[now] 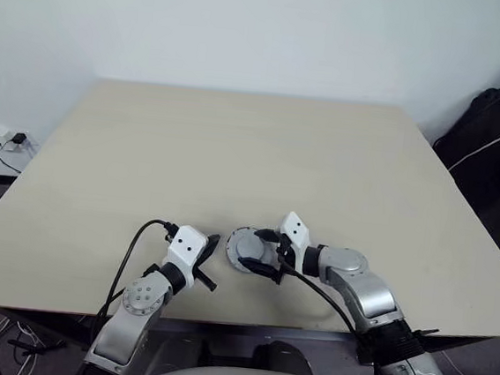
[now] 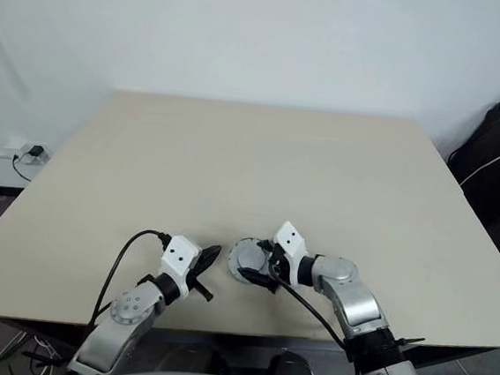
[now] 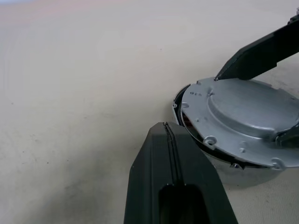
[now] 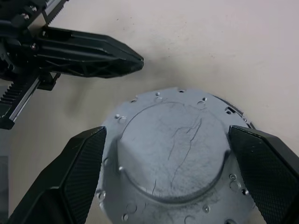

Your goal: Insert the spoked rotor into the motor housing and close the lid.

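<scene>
The grey lid (image 1: 246,247) lies dome-up on the silver-grey motor housing (image 3: 179,103), sitting slightly askew so a dark gap shows under its rim. My right gripper (image 1: 258,251) is open, its fingers (image 4: 79,182) standing on either side of the lid's dome (image 4: 173,149) and over the flange. One fingertip meets the lid's far edge in the left wrist view. My left gripper (image 1: 214,244) is shut with nothing in it, its tip (image 3: 164,127) just beside the lid's left rim. The spoked rotor is hidden.
The parts sit near the front edge of the beige table (image 1: 253,152). A black cable (image 1: 133,247) loops from my left arm. A black bag (image 1: 498,140) stands off the table's right side, and a power socket sits on the wall at left.
</scene>
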Action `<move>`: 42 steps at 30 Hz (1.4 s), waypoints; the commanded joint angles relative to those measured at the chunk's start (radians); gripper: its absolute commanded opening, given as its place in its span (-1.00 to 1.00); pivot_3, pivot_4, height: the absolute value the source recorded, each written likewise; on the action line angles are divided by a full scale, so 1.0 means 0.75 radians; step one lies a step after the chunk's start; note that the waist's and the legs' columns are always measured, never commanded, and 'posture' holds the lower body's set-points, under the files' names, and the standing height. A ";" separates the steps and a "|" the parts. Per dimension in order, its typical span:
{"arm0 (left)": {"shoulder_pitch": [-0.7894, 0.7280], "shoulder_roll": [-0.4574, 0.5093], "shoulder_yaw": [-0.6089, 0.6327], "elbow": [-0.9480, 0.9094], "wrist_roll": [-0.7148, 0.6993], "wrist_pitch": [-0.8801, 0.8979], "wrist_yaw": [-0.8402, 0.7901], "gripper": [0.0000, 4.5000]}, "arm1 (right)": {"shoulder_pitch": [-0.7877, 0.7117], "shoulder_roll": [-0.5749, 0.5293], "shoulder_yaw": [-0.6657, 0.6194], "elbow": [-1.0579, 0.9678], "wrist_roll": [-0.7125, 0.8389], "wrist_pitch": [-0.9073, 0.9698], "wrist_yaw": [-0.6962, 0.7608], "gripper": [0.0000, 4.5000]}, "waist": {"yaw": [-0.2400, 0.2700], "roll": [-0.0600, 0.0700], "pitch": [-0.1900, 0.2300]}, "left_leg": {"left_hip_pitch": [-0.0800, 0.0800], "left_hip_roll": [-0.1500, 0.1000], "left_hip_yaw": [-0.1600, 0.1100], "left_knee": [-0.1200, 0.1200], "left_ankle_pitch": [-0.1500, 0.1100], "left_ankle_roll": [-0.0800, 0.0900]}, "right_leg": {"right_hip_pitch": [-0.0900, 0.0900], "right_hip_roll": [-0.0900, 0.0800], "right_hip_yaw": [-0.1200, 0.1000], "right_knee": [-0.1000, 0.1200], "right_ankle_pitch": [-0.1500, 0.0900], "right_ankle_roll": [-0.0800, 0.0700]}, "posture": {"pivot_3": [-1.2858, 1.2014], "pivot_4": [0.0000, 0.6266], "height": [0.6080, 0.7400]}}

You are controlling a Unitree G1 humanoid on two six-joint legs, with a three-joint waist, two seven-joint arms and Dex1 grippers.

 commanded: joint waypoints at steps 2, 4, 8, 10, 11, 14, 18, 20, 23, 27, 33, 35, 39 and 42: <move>-0.013 -0.008 -0.001 -0.077 -0.010 0.005 0.004 -1.00 | -0.024 0.011 -0.034 -0.025 0.005 -0.022 -0.014 0.57 | 0.000 0.000 0.000 | 0.000 0.000 0.000 0.000 0.000 0.000 | 0.000 0.000 0.000 0.000 0.000 0.000 | 0.03 -1.00 1.00; -0.015 -0.009 -0.001 -0.075 -0.010 0.006 0.003 -1.00 | -0.020 0.015 -0.044 -0.034 0.010 -0.029 -0.022 0.28 | 0.000 0.000 0.000 | 0.000 0.000 0.000 0.000 0.000 0.000 | 0.000 0.000 0.000 0.000 0.000 0.000 | 0.03 -1.00 1.00; -0.019 -0.011 -0.001 -0.070 -0.010 0.006 0.001 -1.00 | -0.005 0.027 -0.074 -0.073 0.033 -0.031 -0.041 -0.30 | 0.000 0.000 0.000 | 0.000 0.000 0.000 0.000 0.000 0.000 | 0.000 0.000 0.000 0.000 0.000 0.000 | 0.03 -1.00 1.00; -0.018 -0.012 0.000 -0.067 -0.011 0.005 -0.001 -1.00 | 0.006 0.036 -0.085 -0.093 0.036 -0.036 -0.054 -0.30 | 0.000 0.000 0.000 | 0.000 0.000 0.000 0.000 0.000 0.000 | 0.000 0.000 0.000 0.000 0.000 0.000 | 0.03 -1.00 1.00; -0.018 -0.011 0.000 -0.065 -0.011 0.004 -0.002 -1.00 | 0.012 0.037 -0.086 -0.106 0.037 -0.035 -0.056 -0.30 | 0.000 0.000 0.000 | 0.000 0.000 0.000 0.000 0.000 0.000 | 0.000 0.000 0.000 0.000 0.000 0.000 | 0.03 -1.00 1.00; -0.020 -0.011 -0.001 -0.060 -0.010 0.002 -0.004 -1.00 | 0.021 0.038 -0.083 -0.127 0.034 -0.037 -0.055 -0.30 | 0.000 0.000 0.000 | 0.000 0.000 0.000 0.000 0.000 0.000 | 0.000 0.000 0.000 0.000 0.000 0.000 | 0.03 -1.00 1.00; -0.026 -0.010 -0.001 -0.051 -0.009 0.000 -0.007 -1.00 | 0.010 0.043 -0.089 -0.125 0.043 -0.029 -0.051 -0.30 | 0.000 0.000 0.000 | 0.000 0.000 0.000 0.000 0.000 0.000 | 0.000 0.000 0.000 0.000 -0.001 0.002 | 0.03 -1.00 1.00; -0.030 -0.010 -0.001 -0.046 -0.009 -0.001 -0.008 -1.00 | -0.002 0.048 -0.099 -0.120 0.057 -0.020 -0.051 -0.13 | 0.000 0.000 0.000 | 0.000 0.000 0.000 0.000 0.000 0.000 | 0.000 0.000 0.000 0.000 -0.001 0.002 | 0.03 -1.00 1.00; -0.031 -0.009 0.001 -0.040 -0.009 -0.003 -0.008 -1.00 | -0.009 0.041 -0.093 -0.117 0.050 -0.027 -0.046 0.26 | 0.000 0.000 0.000 | 0.000 0.000 0.000 0.000 0.000 0.000 | 0.000 0.000 0.000 0.000 0.000 0.000 | 0.03 -1.00 1.00; -0.031 -0.009 0.004 -0.035 -0.009 -0.006 -0.006 -1.00 | -0.013 0.024 -0.080 -0.112 0.036 -0.032 -0.036 0.83 | 0.001 0.000 0.000 | 0.000 0.000 0.000 0.000 0.000 0.000 | 0.000 0.000 0.000 0.000 0.000 0.000 | 0.03 -1.00 1.00; -0.026 -0.007 0.004 -0.041 -0.008 -0.004 -0.002 -1.00 | -0.021 -0.017 -0.033 -0.091 -0.029 -0.088 -0.018 0.98 | 0.000 0.000 0.000 | 0.000 0.000 0.000 0.000 0.000 0.000 | 0.000 0.000 0.000 0.000 0.000 0.000 | 0.03 -1.00 1.00; -0.024 -0.007 0.003 -0.047 -0.007 -0.001 -0.001 -1.00 | -0.023 -0.036 -0.010 -0.076 -0.071 -0.130 -0.012 0.98 | 0.000 0.000 0.000 | 0.000 0.000 0.000 0.000 0.000 0.000 | 0.000 0.000 0.000 0.000 0.000 0.000 | 0.03 -1.00 1.00; -0.024 -0.005 0.004 -0.051 -0.008 0.002 -0.001 -1.00 | -0.018 -0.056 0.019 -0.047 -0.121 -0.202 0.001 0.98 | 0.000 0.000 0.000 | 0.000 0.000 0.000 0.000 0.000 0.000 | 0.000 0.000 0.000 0.000 -0.001 0.002 | 0.03 -1.00 1.00; -0.025 -0.003 0.006 -0.051 -0.009 0.003 -0.002 -1.00 | -0.016 -0.054 0.025 -0.037 -0.129 -0.218 0.013 0.98 | 0.000 0.000 0.000 | 0.000 0.000 0.000 0.000 0.000 0.000 | 0.000 0.000 0.000 0.000 -0.001 0.002 | 0.03 -1.00 1.00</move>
